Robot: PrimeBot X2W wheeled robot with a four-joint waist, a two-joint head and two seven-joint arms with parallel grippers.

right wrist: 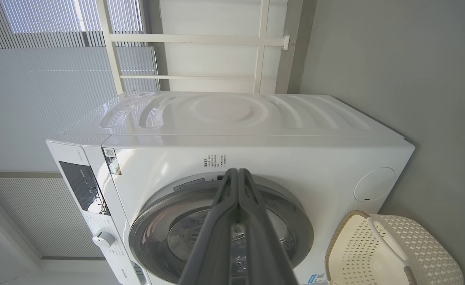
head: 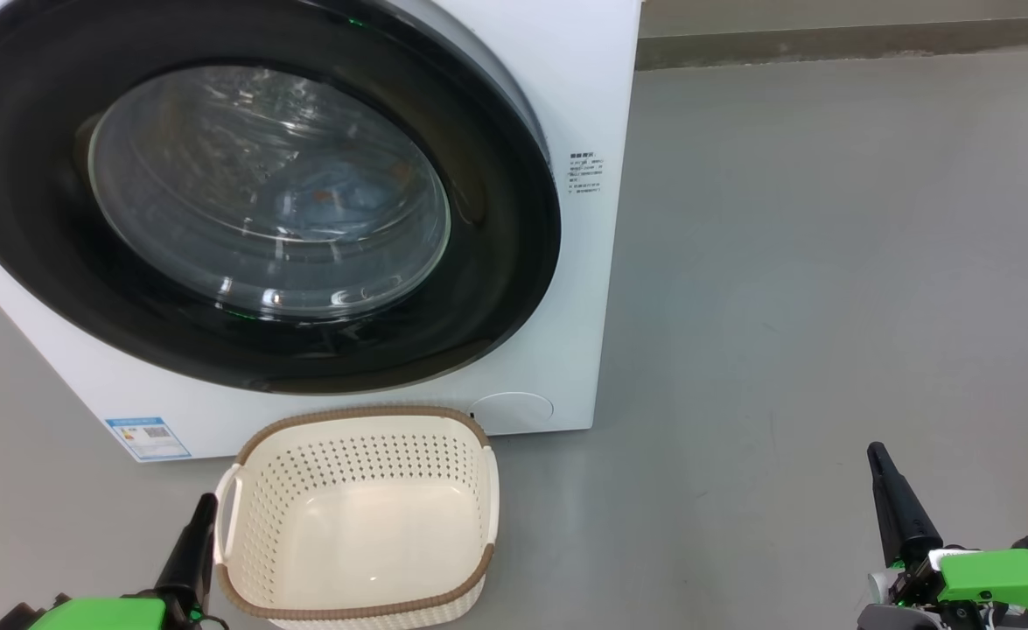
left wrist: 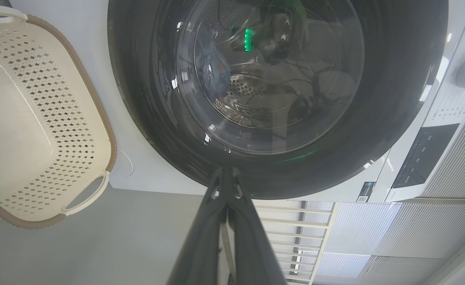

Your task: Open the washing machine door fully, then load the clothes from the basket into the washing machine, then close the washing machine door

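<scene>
Washing machine door [head: 242, 201] slightly ajar, blue label [head: 148, 437] illegible, left hand [head: 206, 500] and right hand [head: 875, 451] closed, empty

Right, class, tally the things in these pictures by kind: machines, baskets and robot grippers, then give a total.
Machines: 1, the washing machine
Baskets: 1, the basket
Grippers: 2, left gripper and right gripper
Total: 4
</scene>
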